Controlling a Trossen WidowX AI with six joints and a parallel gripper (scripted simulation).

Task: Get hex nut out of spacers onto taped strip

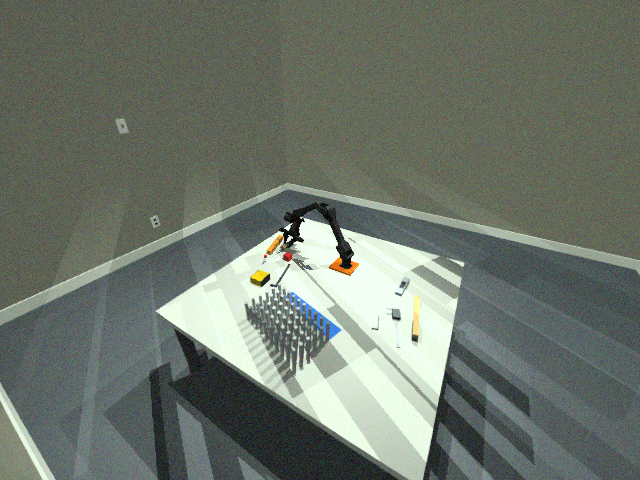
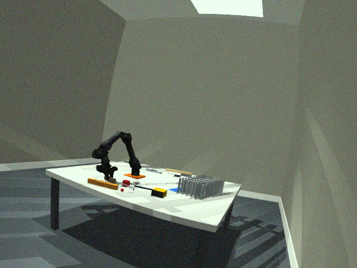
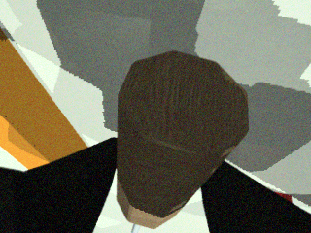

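Note:
My gripper is shut on the wooden handle of a thin metal tool, low over the table's far-left part. In the exterior view its rod slants down toward the table beside the red cube and ends in a small bent tip. The metal spacers stand upright in rows, well away from the gripper. The blue taped strip lies along their robot side. I cannot make out the nut; spacers may hide it.
An orange bar lies beside the gripper. A red cube, a yellow-black block and a dark rod lie between gripper and spacers. A yellow bar and several small tools lie across the table.

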